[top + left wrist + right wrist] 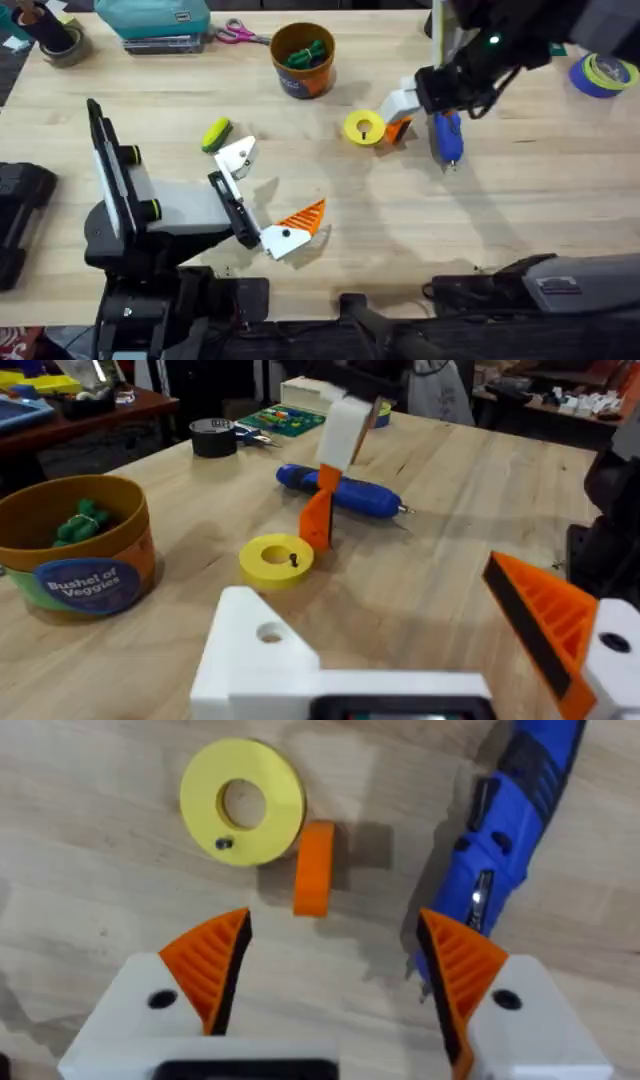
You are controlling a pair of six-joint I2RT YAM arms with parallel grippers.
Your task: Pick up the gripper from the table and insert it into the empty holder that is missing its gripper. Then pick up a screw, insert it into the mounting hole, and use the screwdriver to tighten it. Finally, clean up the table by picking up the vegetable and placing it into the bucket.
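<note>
Orange and ribbed, the loose gripper (314,867) lies on the wooden table (520,210) just beside a yellow disc (242,802), directly below the right gripper (335,970), whose fingers are spread wide and empty. The blue screwdriver (446,137) lies alongside. The left gripper (278,200) is splayed too, its bare white holder (238,156) near the yellow-green vegetable (216,134). The bucket (302,59) stands farther back.
</note>
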